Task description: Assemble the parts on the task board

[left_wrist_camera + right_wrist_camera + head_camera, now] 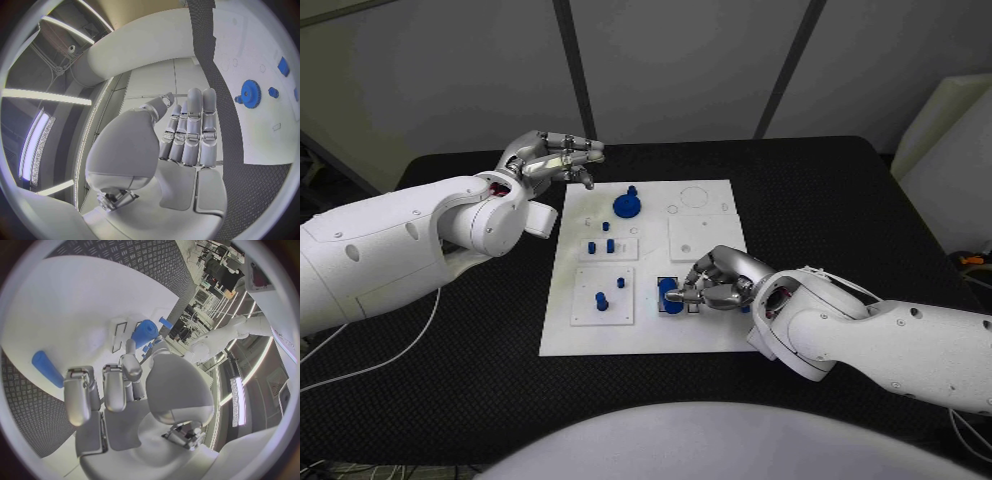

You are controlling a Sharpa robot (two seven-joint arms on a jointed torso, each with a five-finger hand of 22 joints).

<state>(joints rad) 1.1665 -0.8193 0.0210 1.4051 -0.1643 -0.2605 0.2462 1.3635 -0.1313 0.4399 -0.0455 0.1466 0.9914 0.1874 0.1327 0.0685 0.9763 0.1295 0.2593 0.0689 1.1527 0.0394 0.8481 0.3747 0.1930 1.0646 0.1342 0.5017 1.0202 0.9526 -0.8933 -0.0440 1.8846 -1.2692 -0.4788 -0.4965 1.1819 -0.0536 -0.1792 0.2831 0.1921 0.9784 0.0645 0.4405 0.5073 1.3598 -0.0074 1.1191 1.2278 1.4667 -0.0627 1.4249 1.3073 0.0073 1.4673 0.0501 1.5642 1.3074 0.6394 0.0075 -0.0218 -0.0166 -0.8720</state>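
The white task board (646, 260) lies in the middle of the black table. A blue gear (627, 206) stands in its far part, also seen as the gear (251, 93). Small blue pegs (600, 243) stand below it, and two more pegs (607, 293) sit in the near left plate. My right hand (713, 280) is curled over the board's near right area, fingertips pinching a blue part (675, 298); the same part (145, 332) shows beyond the fingers (128, 357). A blue bar (47, 368) lies beside the hand. My left hand (554, 158) hovers off the board's far left corner, fingers straight, holding nothing.
White square plates (700, 238) with recesses sit on the board's right half. Bare black table (834, 200) surrounds the board. A white cable (401, 340) runs across the near left of the table.
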